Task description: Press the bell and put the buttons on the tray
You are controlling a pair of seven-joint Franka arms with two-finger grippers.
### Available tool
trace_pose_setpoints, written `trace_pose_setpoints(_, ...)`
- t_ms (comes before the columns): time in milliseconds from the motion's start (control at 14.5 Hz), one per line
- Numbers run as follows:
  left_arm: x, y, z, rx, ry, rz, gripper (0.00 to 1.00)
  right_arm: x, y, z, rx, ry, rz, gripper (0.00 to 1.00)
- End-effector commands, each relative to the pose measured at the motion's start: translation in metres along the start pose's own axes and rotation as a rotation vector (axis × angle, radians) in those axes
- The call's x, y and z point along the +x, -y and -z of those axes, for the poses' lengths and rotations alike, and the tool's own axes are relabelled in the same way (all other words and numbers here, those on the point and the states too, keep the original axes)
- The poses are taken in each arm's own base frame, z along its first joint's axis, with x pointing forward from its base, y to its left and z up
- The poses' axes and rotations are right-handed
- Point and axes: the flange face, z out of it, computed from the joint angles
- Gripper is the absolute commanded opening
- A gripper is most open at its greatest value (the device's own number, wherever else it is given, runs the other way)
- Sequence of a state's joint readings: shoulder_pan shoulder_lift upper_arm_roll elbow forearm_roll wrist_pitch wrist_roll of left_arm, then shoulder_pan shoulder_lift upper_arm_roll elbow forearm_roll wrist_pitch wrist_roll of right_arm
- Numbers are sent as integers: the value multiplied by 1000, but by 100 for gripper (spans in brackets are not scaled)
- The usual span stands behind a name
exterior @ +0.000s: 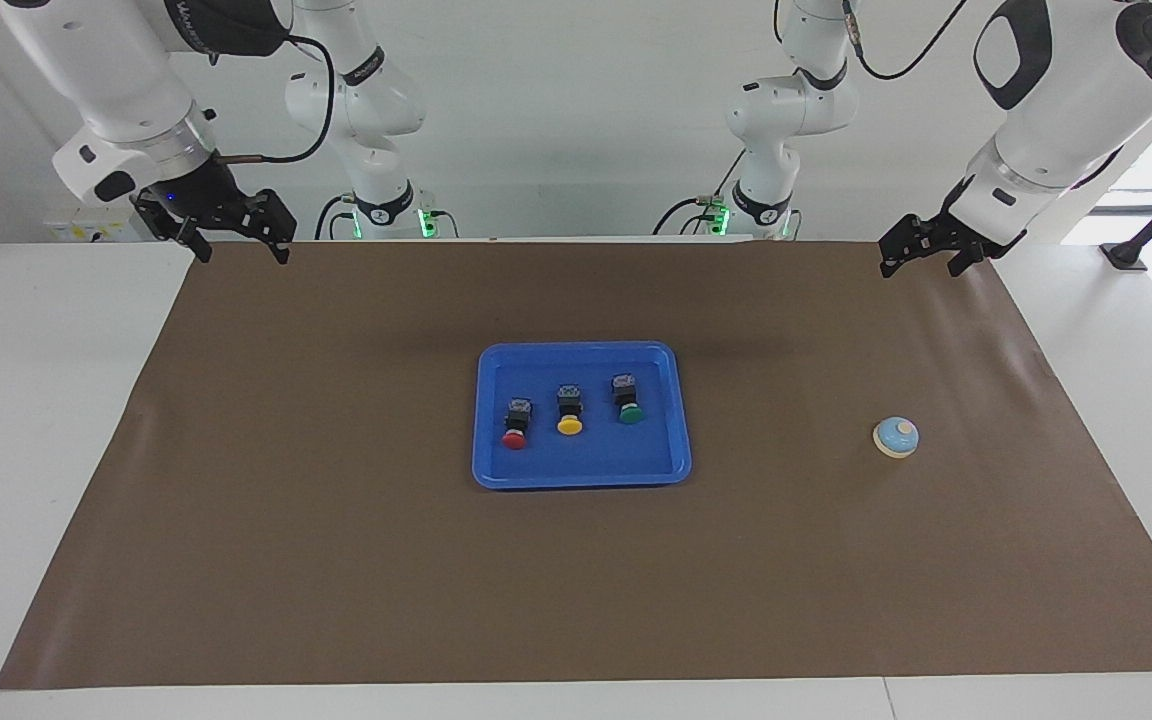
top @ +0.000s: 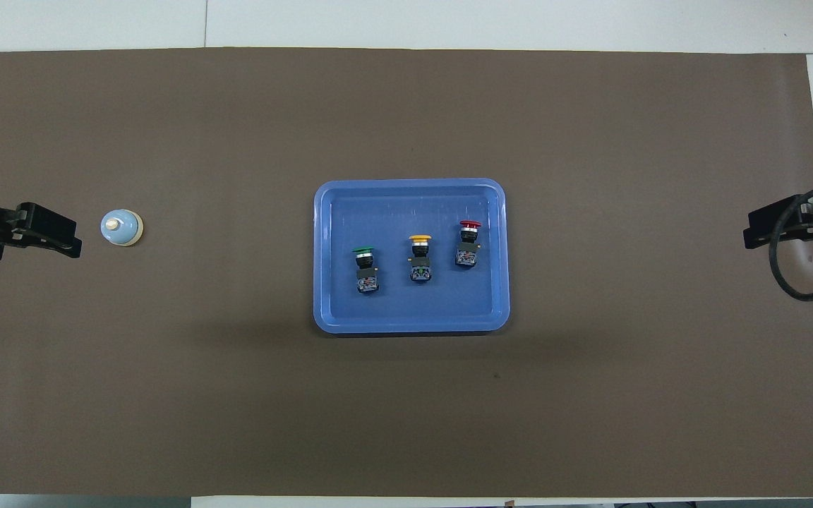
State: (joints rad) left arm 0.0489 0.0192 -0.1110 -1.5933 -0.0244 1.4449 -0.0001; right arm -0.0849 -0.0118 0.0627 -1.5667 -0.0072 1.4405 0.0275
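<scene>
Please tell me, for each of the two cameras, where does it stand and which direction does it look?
Facing view: high across the table, looking toward the robots; both arms, bases, the left gripper and right gripper show, raised over the brown mat's corners.
Overhead view: above the robots' end, looking steeply down; only the grippers show at the edges.
Shared: the tray with three buttons and the bell, seen half a turn apart.
</scene>
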Motion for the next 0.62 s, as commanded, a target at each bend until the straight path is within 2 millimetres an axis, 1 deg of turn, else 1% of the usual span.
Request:
trace_pose_setpoints(0,2,-2,2,6,-29,4,100,-5,-1,2,-1,7,-10,100)
trace_pose_setpoints(277,3,0,3,18,-33,7,100,-5,-1,2,-1,7,-10,100)
trace_pose_setpoints(484,2,-2,1,15,-26,4,100,-5,-2,2,-1,7,-12,100)
trace_pose_setpoints(553,2,-7,1,15,-28,-4,100,-5,-2,2,-1,7,-12,100)
